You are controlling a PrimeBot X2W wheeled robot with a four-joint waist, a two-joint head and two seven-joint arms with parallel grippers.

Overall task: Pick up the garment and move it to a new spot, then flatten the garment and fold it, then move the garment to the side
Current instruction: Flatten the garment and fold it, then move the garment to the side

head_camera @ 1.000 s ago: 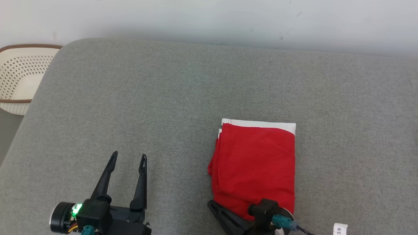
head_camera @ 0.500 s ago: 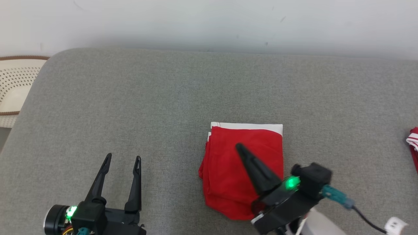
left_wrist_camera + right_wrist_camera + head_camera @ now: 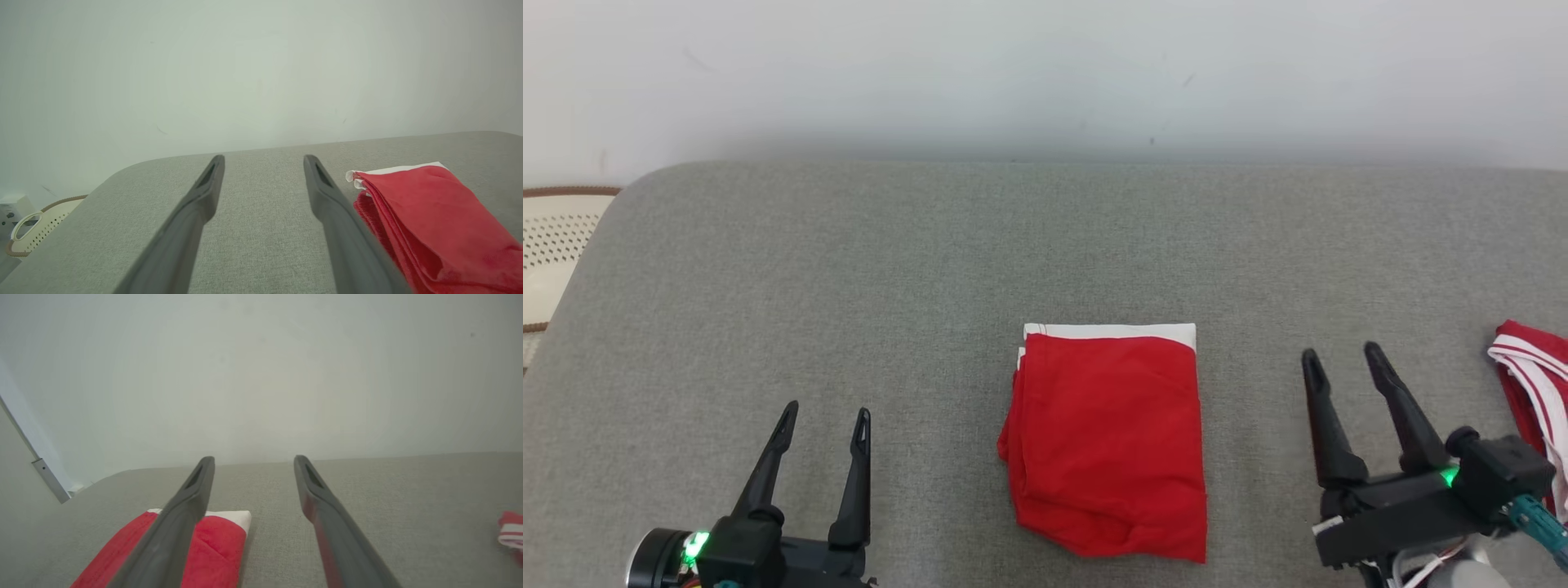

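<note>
Head view puts the red cloth garment (image 3: 1107,441), folded into a compact rectangle with a white band along its far edge, flat on the grey upholstered surface (image 3: 931,269). It lies between the two arms, well to the right of the left tool (image 3: 826,409) and to the left of the right tool (image 3: 1340,351). Both tools have their two dark fingers spread wide, hold nothing, and touch no cloth. A red-and-white striped cloth (image 3: 1531,367) lies just right of the right tool, and a cream perforated basket (image 3: 547,245) sits far off to the left of the left tool.

Folding looks finished, so the step in hand is probably moving the bundle aside. To do that well, the nearer right tool should come in low and level with its fingers wide, then close over every layer of one edge. The stacked folds on the side facing the left tool look thickest, so pinching only the top layer there would peel the fold open. A short lift or a gentle drag should keep the rectangle intact. Which side is meant cannot be told, but a path away from the striped cloth avoids tangling the two.
</note>
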